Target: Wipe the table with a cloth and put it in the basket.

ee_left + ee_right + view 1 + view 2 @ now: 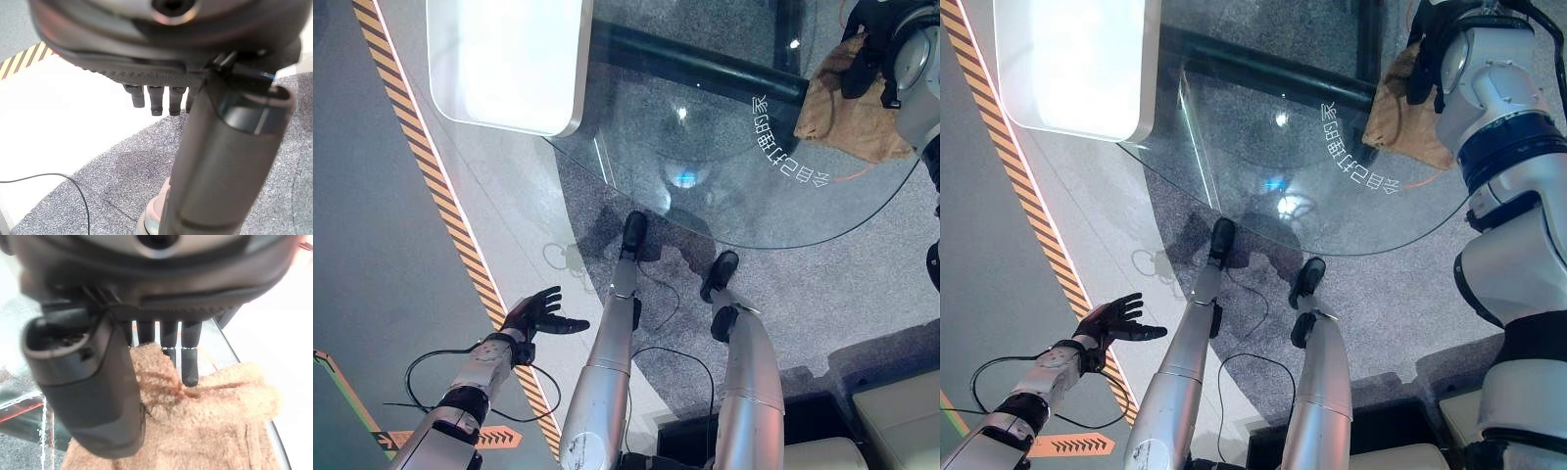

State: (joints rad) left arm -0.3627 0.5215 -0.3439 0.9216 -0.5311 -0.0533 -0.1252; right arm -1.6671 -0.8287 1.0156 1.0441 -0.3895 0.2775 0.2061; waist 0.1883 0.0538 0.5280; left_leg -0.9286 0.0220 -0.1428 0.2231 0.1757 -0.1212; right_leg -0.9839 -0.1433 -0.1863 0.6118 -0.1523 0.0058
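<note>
1. While the right hand [161, 333] sits over the cloth [850, 110], its fingers [190, 363] reach down straight with tips on the fuzzy fabric; thumb stands off beside them, not curled round anything, so the hand reads as open, resting on the cloth.
2. Cloth is tan, fluffy, bunched up, lying on the glass tabletop [724, 166] near its far right edge, next to the curved rim.
3. Right arm comes in from the right side in the eye views, its dark hand [1422, 69] on the upper part of the cloth.
4. Tabletop is clear round glass with white printed characters near the cloth; a dark bar shows through it underneath.
5. White tray-like panel [509, 59] with rounded corners lies at the far left of the tabletop, well apart from the cloth.
6. Left hand [536, 315] hangs low at the left, away from the tabletop, above the floor by the yellow-black striped tape [431, 176]; fingers spread and relaxed, holding nothing.
7. Left wrist view shows its fingers [155, 102] straight, over grey speckled carpet [107, 186] and pale floor.
8. Orange arrow marking [1072, 446] sits on the floor near the left arm.
</note>
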